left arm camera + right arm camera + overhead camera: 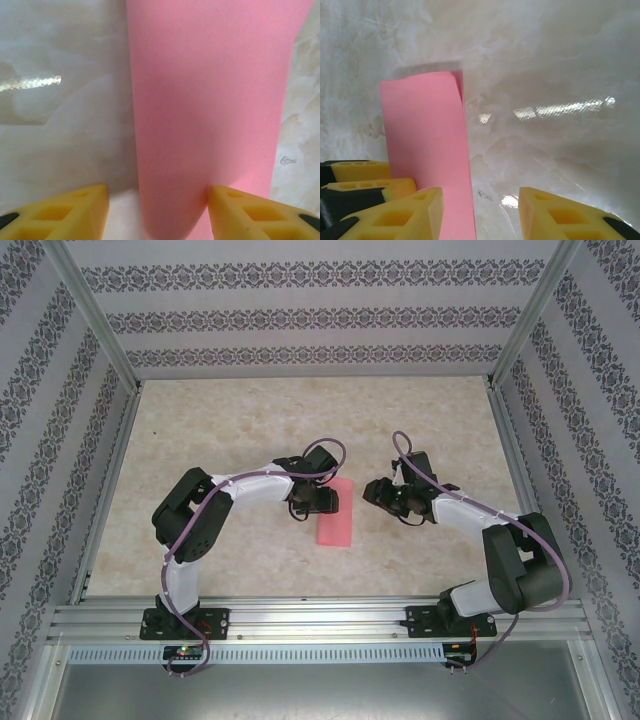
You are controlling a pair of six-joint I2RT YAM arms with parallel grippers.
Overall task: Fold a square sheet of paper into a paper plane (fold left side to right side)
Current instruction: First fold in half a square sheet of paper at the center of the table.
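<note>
The square sheet of paper [336,516], pink and folded into a narrow two-layer strip, lies flat near the middle of the marbled table [230,430]. The left gripper [157,212] straddles one end with its jaws apart. The right gripper [480,210], also spread, hangs just beside the strip's long edge over bare tabletop.

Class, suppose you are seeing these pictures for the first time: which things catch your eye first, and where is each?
The pink sheet of paper, folded to a narrow strip, stands out on the pale marbled table between the two arms. The left gripper hangs over its left edge, yellow fingers apart; the right gripper faces it from the right, also open.
</note>
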